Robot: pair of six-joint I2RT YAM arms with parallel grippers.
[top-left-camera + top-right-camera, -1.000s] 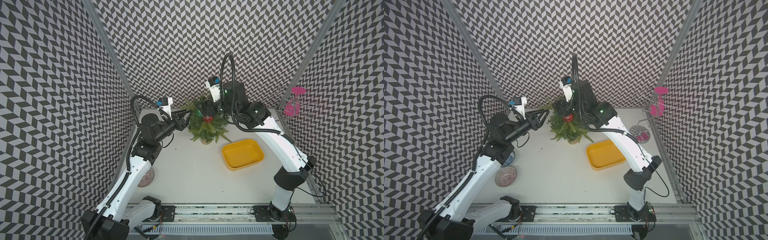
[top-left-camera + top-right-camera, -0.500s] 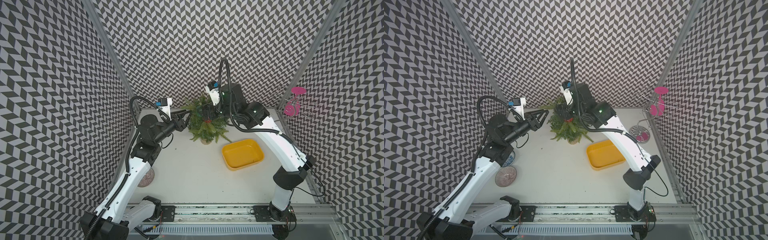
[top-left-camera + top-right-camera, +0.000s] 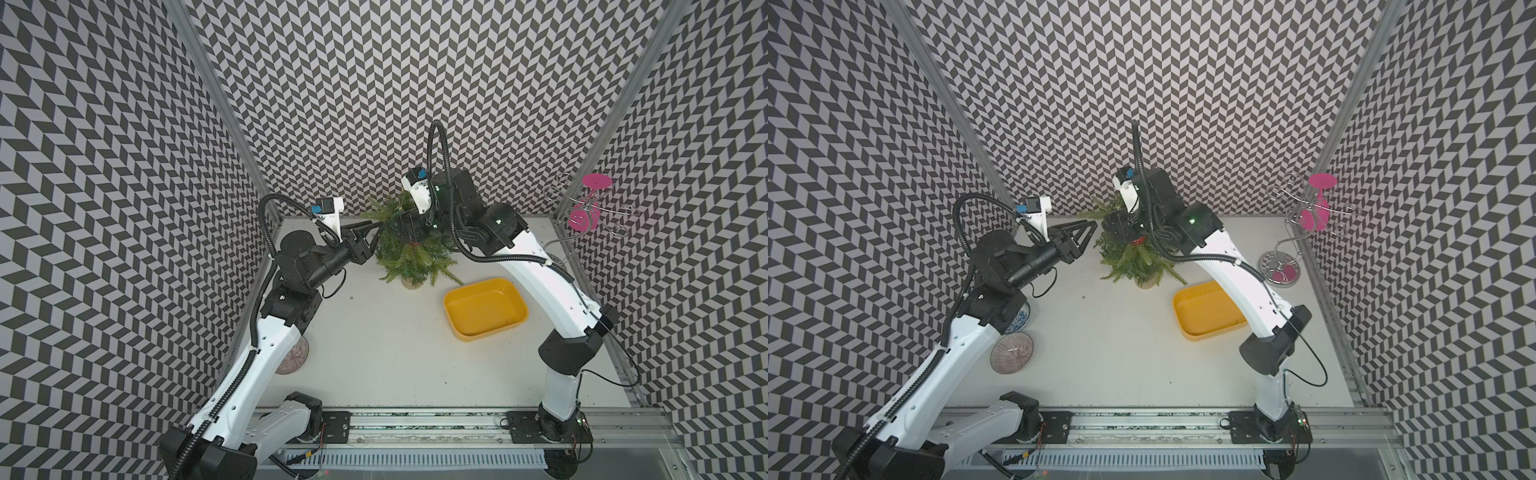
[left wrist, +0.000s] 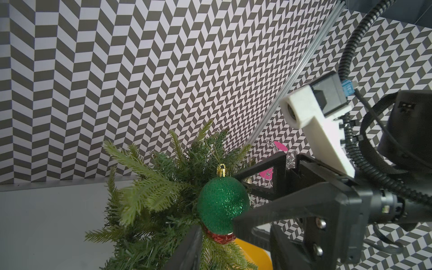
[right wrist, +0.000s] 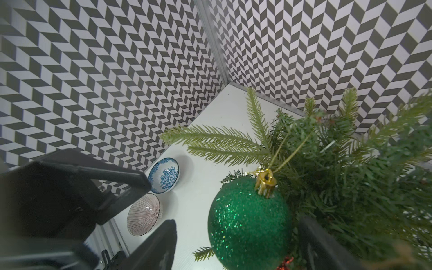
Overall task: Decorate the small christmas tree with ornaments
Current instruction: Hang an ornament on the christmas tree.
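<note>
The small christmas tree [image 3: 415, 257] [image 3: 1133, 262] stands on its pale stump at the back of the table. A green glittery ornament [image 4: 222, 205] [image 5: 250, 222] hangs from a branch by its gold string. A red ornament [image 4: 221, 237] [image 3: 1137, 240] shows just beneath it. My right gripper [image 5: 237, 222] [image 3: 409, 228] is over the tree and open, with the green ornament between its fingers and a gap on one side. My left gripper [image 4: 215, 224] [image 3: 1090, 227] points at the tree's left side, its jaws a little apart and holding nothing.
A yellow tray [image 3: 482, 307] lies right of the tree under the right arm. A blue-patterned bowl [image 5: 164, 175] and a striped bowl [image 3: 1012, 358] sit by the left arm. A wire rack with pink glasses [image 3: 1308, 216] stands at the back right.
My right gripper has moved slightly down over the treetop, hiding more of the red ornament, and its jaws have spread a little. The left arm has barely moved.
</note>
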